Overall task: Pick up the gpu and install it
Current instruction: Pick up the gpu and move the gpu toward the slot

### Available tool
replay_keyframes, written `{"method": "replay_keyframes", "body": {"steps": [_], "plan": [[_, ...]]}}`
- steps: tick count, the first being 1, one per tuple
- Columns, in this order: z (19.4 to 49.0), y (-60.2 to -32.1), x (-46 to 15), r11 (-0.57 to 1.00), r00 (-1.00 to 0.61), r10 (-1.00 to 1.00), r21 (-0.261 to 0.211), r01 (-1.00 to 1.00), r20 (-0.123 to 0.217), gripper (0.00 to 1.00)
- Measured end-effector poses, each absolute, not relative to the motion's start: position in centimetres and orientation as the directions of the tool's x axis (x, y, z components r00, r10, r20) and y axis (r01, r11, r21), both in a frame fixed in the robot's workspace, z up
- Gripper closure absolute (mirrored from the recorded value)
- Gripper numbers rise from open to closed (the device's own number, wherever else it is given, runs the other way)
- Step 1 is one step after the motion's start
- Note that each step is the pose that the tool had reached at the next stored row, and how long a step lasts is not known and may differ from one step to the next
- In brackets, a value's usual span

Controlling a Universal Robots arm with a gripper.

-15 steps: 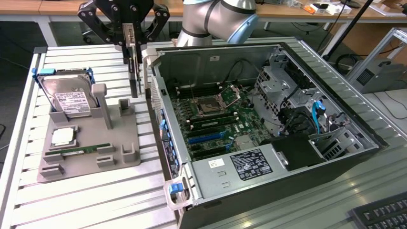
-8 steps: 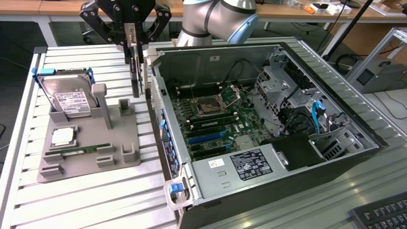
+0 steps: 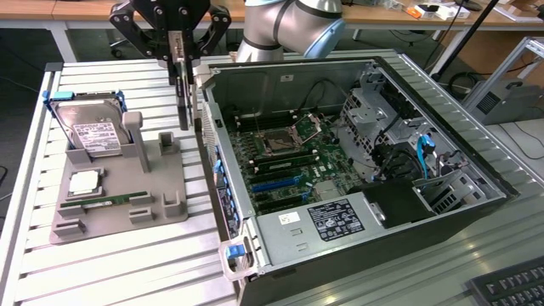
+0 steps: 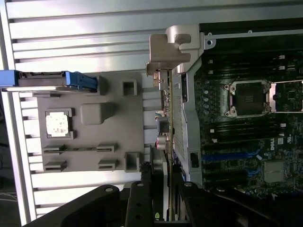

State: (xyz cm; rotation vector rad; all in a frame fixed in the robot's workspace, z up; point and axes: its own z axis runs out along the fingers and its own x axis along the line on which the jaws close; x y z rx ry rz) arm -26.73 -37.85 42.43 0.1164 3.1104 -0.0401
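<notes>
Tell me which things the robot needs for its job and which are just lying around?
For the job: gpu, gripped in the jaws; open computer case; motherboard.
Just lying about: hard drive with blue handles; processor chip; RAM stick; grey holder tray; keyboard.

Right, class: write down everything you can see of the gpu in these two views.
The gpu is a thin flat card, dark-faced, with a silver metal end bracket. It hangs upright and edge-on, clamped in the gripper, over the gap between the grey tray and the side wall of the open computer case.
</notes>
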Motion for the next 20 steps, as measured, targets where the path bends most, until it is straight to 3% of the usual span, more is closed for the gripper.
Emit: {"method": "replay_keyframes", "body": {"steps": [20], "plan": [[42.43, -37.85, -25.95, 0.997, -0.997, 0.074, -0.025, 0.075, -0.030, 0.73]]}}
